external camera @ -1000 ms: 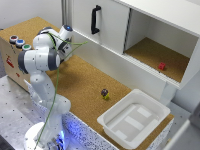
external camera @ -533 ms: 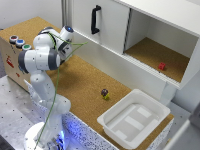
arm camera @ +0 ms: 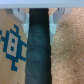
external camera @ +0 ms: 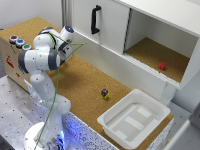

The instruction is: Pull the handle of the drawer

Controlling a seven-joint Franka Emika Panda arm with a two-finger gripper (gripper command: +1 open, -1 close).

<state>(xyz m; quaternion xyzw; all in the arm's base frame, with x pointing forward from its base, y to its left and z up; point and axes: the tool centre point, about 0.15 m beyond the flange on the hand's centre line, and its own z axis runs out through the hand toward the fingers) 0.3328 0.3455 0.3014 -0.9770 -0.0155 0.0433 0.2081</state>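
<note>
A black vertical handle (external camera: 95, 19) sits on the white cabinet front (external camera: 107, 27) at the back. My gripper (external camera: 62, 48) is well to the exterior view's left of it, low over the cork tabletop beside a wooden box, and mostly hidden by the arm. In the wrist view my gripper (arm camera: 37, 11) is closed on something. Its pale fingertips (arm camera: 19, 11) stand on either side of a wide black strip (arm camera: 38, 50). I cannot tell what that strip is. A brown surface with a blue pattern (arm camera: 11, 47) lies on one side of it and cork (arm camera: 67, 50) on the other.
A wooden box with coloured buttons (external camera: 19, 42) stands at the exterior view's left. A white tray (external camera: 132, 120) sits at the front right. A small dark and yellow object (external camera: 105, 93) lies on the cork. A red object (external camera: 162, 65) sits in the open cabinet compartment.
</note>
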